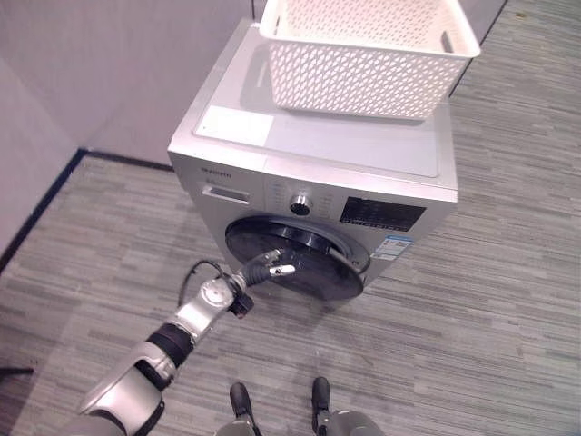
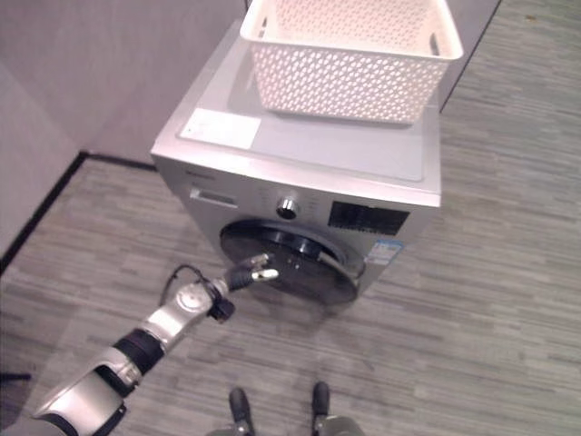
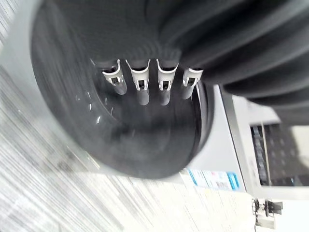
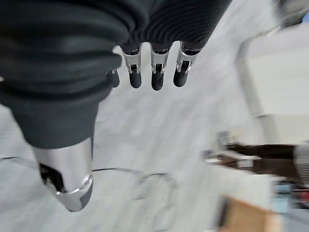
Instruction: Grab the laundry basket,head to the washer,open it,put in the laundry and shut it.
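Washer door (image 1: 300,259): round, dark, glossy, set in the silver front of the washer (image 1: 318,173); appears ajar. Left hand (image 1: 270,268) reaches in from lower left, fingers extended and relaxed, tips at the door's left portion; contact cannot be confirmed from the head views. Left wrist view: straight silver fingers (image 3: 141,84) in a row over the dark curved door glass, holding nothing; this view also shows a blue-and-white label (image 3: 212,179) on the washer front beside the door, and the edge of a control panel (image 3: 275,154).

Right wrist view: right hand (image 4: 145,67) hangs over grey floor, fingers straight and loose, thumb apart, nothing held; blurred furniture shows in the background.

Laundry basket (image 1: 368,54): white plastic, rectangular, perforated lattice walls, slot handle at the end; stands on the washer's flat grey top, toward the rear. Contents not visible. Front panel carries a round knob (image 1: 300,206) and dark display (image 1: 381,214).

Floor (image 1: 508,300): grey striped carpet. Plain pale wall (image 1: 91,73) with dark skirting behind and left of the washer.
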